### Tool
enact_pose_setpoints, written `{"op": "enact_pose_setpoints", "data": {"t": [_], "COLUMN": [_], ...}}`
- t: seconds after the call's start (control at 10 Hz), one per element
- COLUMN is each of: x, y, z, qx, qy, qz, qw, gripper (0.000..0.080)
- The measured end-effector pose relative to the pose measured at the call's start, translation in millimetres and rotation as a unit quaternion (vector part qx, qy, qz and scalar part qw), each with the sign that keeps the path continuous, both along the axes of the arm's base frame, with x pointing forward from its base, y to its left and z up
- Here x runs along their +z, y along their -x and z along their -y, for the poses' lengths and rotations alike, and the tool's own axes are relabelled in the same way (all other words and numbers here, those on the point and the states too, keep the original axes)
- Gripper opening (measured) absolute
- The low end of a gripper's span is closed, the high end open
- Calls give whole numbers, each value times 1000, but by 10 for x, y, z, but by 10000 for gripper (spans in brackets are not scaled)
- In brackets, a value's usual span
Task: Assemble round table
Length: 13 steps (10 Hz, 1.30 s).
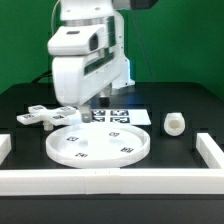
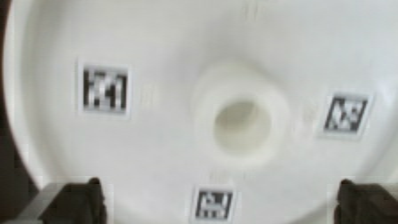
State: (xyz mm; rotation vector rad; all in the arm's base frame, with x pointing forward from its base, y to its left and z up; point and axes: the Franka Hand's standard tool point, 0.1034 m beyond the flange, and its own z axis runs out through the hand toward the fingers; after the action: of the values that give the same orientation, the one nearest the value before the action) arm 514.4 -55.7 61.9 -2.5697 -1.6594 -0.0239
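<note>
The large flat round disc (image 1: pixel 98 144) lies flat on the black table near the front, tags facing up. In the wrist view the disc (image 2: pixel 160 60) fills the picture, with its raised centre hole (image 2: pixel 242 124) and three tags round it. My gripper (image 1: pixel 97 100) hangs just above the disc's far part; its jaws stand wide apart and hold nothing (image 2: pixel 217 203). The cross-shaped foot (image 1: pixel 44 116) lies at the exterior view's left, behind the disc. The short cylindrical post (image 1: pixel 174 124) lies on its side at the exterior view's right.
The marker board (image 1: pixel 122 115) lies behind the disc, partly under my gripper. White border walls run along the front (image 1: pixel 110 180) and up the right side (image 1: pixel 212 152). A green backdrop stands behind the table.
</note>
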Motion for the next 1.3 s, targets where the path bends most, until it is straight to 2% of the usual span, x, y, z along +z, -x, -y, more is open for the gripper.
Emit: {"op": "enact_pose_setpoints", "data": {"t": [0.2,0.5,1.0,1.3], "x": [-80,-92,-394,-482], "y": [27,21,10,51], "z": [18,13,-93,-21], "qx": [15,13,22,18], "qy": [0,1,2,3], "qz": [4,5,26,30], "qw": [1000,1000,999,999], "gripper": [649,649,649,649]}}
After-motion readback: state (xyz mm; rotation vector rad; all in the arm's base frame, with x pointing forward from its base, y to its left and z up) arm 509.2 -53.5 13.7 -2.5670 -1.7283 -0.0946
